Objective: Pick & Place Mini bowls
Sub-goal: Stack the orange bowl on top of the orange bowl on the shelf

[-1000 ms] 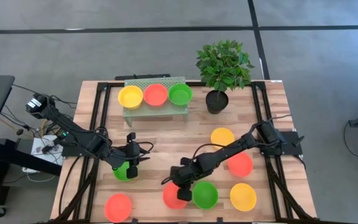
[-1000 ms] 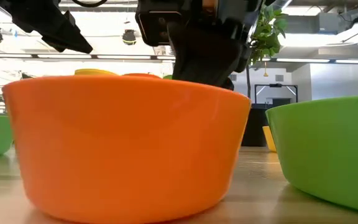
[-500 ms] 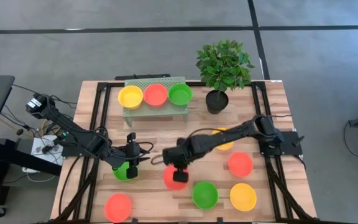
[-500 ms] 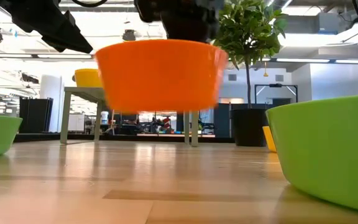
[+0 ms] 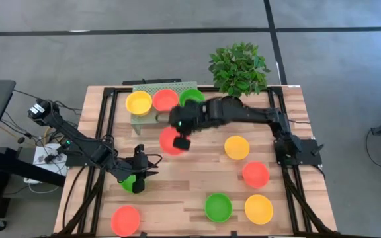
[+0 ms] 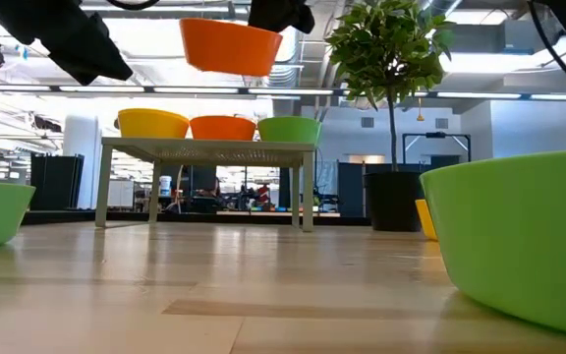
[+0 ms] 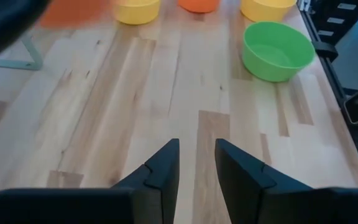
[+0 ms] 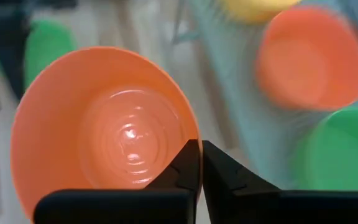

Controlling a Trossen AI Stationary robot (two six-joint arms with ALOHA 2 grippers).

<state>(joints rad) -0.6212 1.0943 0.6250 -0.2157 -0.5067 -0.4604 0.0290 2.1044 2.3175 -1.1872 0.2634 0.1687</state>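
While the wooden table carries a potted plant at its two o'clock corner and a pale green rack at twelve o'clock, the right arm reaches across toward that rack. Three bowls sit on the rack: yellow, red, green. Just at six o'clock of them, the right gripper holds an orange-red bowl in the air, jaws closed on its rim, the rim pinched between the fingertips. At eight o'clock, the left gripper hovers over a green bowl, jaws slightly parted, holding nothing.
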